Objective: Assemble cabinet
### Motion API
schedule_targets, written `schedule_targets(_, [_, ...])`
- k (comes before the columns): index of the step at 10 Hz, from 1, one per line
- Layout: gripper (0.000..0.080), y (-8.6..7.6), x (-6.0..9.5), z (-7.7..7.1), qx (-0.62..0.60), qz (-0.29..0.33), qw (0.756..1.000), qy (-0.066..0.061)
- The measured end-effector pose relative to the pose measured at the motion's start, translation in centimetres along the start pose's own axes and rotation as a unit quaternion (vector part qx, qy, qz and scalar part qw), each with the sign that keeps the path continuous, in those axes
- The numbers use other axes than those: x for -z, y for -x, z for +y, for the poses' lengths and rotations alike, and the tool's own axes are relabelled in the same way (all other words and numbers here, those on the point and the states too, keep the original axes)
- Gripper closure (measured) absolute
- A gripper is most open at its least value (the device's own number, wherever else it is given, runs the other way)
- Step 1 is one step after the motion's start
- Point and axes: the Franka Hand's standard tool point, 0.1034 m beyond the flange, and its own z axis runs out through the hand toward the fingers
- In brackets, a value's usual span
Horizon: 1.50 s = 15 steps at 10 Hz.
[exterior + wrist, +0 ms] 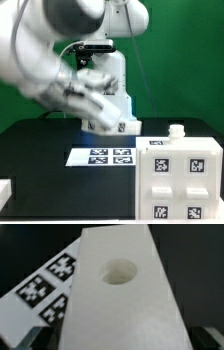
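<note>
Cabinet box (180,180), tagged, knob (177,130) on top, stands on table (40,140) at 4 o'clock in exterior view; gripper (120,339) clamped on holed cabinet panel (120,297), raised above marker board (100,156), 10 o'clock from box.

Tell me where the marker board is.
The marker board lies flat on the table, just to the exterior view's left of the cabinet box, below the panel in the gripper.

cabinet (180,182): white, black-white tags | table (38,150): black | backdrop (185,70): green
</note>
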Motion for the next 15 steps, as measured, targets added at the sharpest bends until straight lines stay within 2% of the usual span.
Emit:
schedule_targets(1, [0.0230, -0.4, -0.8, -0.5, 0.002, 0.041, 0.999, -0.010])
schedule_targets(2, [0.0230, -0.7, -1.4, -0.6, 0.004, 0.068, 0.998, -0.011])
schedule_targets(3, [0.0230, -1.2, -1.2, -1.1, 0.019, 0.117, 0.993, -0.022])
schedule_targets(4, [0.0235, -2.6, -1.7, -0.3, 0.040, 0.170, 0.984, -0.029])
schedule_targets(5, [0.0235, -3.0, -1.2, 0.4, 0.048, 0.181, 0.982, -0.033])
schedule_targets(6, [0.0253, -4.3, 1.6, -0.3, 0.077, 0.227, 0.970, -0.036])
schedule_targets(7, [0.0264, -4.8, 3.8, -1.0, 0.109, 0.271, 0.956, -0.042])
schedule_targets(8, [0.0264, -4.4, 5.0, -1.5, 0.109, 0.296, 0.948, -0.045])
schedule_targets(9, [0.0277, -3.8, 5.3, -2.3, 0.096, 0.320, 0.941, -0.056])
schedule_targets(10, [0.0277, -3.9, 4.9, -2.0, 0.105, 0.314, 0.942, -0.051])
schedule_targets(12, [0.0292, -4.0, 4.8, -2.0, 0.104, 0.314, 0.943, -0.051])
schedule_targets(13, [0.0158, -3.8, 4.4, -2.2, 0.089, 0.281, 0.953, -0.067])
schedule_targets(14, [0.0053, -4.0, 4.6, -3.0, 0.066, 0.218, 0.968, -0.104])
schedule_targets(15, [0.0053, -5.1, 4.7, -3.3, 0.054, 0.174, 0.975, -0.130])
